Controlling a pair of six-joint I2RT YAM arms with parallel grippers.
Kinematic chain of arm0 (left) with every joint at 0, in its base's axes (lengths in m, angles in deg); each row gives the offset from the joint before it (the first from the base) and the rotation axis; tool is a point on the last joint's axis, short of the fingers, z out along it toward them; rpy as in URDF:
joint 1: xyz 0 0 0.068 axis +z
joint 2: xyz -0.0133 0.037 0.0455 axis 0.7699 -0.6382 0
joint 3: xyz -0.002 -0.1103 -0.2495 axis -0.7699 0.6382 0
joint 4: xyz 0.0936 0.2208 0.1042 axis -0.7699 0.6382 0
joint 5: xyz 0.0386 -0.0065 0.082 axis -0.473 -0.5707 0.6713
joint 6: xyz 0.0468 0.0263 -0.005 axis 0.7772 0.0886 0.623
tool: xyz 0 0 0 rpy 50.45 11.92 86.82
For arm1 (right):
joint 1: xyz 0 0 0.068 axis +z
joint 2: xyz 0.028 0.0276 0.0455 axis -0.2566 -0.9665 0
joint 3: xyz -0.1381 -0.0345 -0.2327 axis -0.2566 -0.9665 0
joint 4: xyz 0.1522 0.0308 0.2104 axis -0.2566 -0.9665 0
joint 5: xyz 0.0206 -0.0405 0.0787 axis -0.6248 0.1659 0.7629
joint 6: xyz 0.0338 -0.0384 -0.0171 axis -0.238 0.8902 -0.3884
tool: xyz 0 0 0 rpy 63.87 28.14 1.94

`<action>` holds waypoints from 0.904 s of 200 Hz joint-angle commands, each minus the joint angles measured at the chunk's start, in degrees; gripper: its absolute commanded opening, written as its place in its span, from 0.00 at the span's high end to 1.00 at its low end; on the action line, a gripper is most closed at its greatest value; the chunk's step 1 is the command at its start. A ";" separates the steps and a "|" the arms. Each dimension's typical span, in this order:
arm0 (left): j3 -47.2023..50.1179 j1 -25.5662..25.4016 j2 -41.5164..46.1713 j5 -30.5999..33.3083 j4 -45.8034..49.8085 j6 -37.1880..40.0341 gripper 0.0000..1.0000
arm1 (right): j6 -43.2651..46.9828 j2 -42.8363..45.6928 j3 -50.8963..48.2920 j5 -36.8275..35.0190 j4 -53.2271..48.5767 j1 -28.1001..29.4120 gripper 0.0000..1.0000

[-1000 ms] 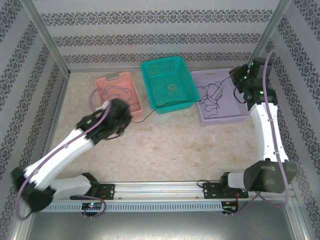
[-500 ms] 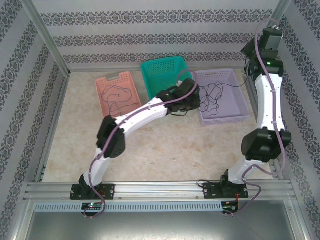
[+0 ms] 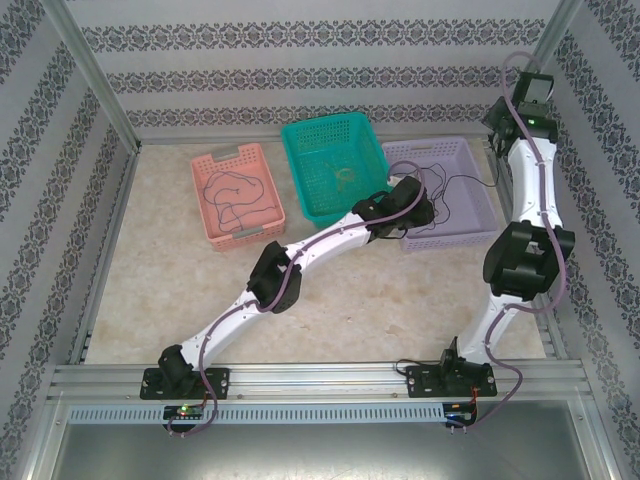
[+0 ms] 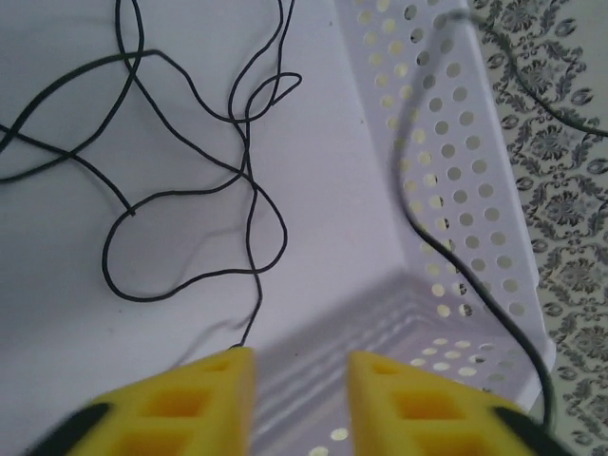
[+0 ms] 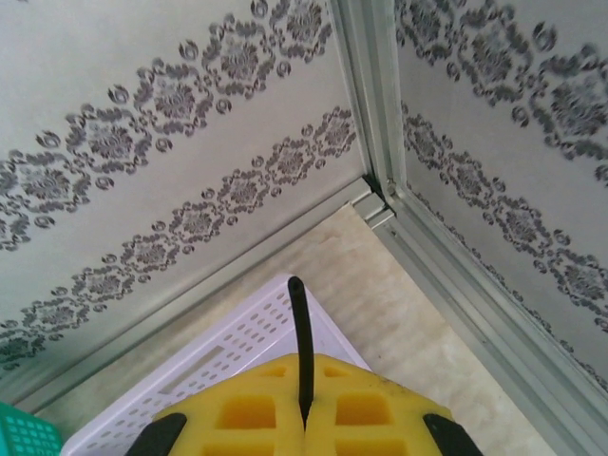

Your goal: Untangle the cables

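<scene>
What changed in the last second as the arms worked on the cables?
The left gripper swung from the pink basket rightward, past the teal basket, and now hovers open over the near-left corner of the purple basket. The right gripper, shut on a black cable, moved from that basket's far right side toward the back corner. All three baskets stayed put.

Three perforated baskets: one salmon-pink [image 3: 228, 154], one teal-green [image 3: 325, 122], one pale lavender [image 3: 432, 146]. The cables [image 4: 250, 176] in the lavender basket are black, the pink basket holds a thin black line [image 3: 243, 190], and the teal one a faint yellowish tangle [image 3: 345, 177]. Worktop [image 3: 350, 300] mottled beige, marble-like; walls [image 3: 300, 70] white with grey damask-flower bands. Left arm [image 3: 325, 240] and right arm [image 3: 528, 185] white with black joints, hoses [image 3: 293, 285] purple; left gripper [image 4: 299, 380] and right gripper [image 5: 304, 404] have yellow jaws, with a black strand [image 5: 297, 332] in the right pair's seam.
</scene>
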 commanded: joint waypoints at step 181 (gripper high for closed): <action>8.37 3.51 30.52 5.96 12.89 6.82 0.28 | -0.93 -18.72 9.19 10.11 -12.00 8.14 1.00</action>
